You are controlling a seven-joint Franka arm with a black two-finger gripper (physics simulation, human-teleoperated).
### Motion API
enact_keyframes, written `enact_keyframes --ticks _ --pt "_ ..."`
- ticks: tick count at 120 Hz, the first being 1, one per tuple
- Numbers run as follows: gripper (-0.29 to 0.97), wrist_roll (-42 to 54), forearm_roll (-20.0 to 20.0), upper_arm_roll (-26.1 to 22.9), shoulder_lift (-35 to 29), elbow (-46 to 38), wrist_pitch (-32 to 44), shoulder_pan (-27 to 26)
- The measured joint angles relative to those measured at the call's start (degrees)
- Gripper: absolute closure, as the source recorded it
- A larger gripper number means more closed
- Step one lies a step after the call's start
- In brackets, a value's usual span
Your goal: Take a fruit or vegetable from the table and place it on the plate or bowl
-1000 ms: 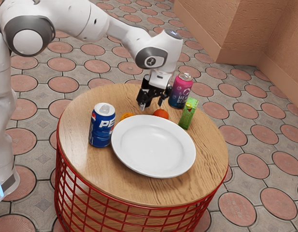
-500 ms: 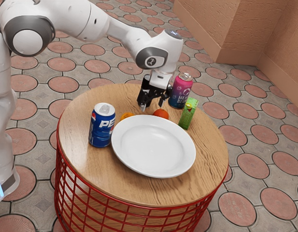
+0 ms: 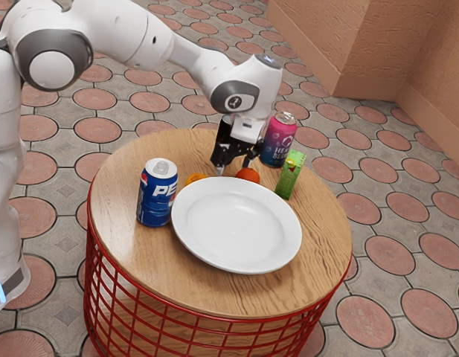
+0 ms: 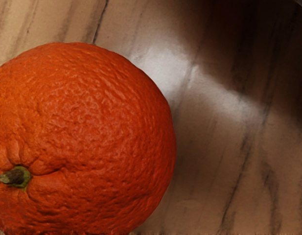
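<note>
Just behind the white plate (image 3: pixel 236 227), the claw (image 3: pixel 231 165) hangs spread, close over the orange (image 3: pixel 248 175) resting on the wooden desk (image 3: pixel 136 249).

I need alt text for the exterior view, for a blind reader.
The open black gripper of a white robot arm hangs by an orange on a wooden table, behind a white plate. A Pepsi can, a pink can and a green carton stand nearby.

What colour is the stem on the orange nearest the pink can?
The orange has a green stem; the wrist view shows it best.
</note>
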Motion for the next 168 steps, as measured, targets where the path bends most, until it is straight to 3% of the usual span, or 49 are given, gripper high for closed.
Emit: enact_keyframes --ticks 168 --pt "0.0 -0.1 -2.2 -0.6 1.3 1.3 1.7 -0.5"
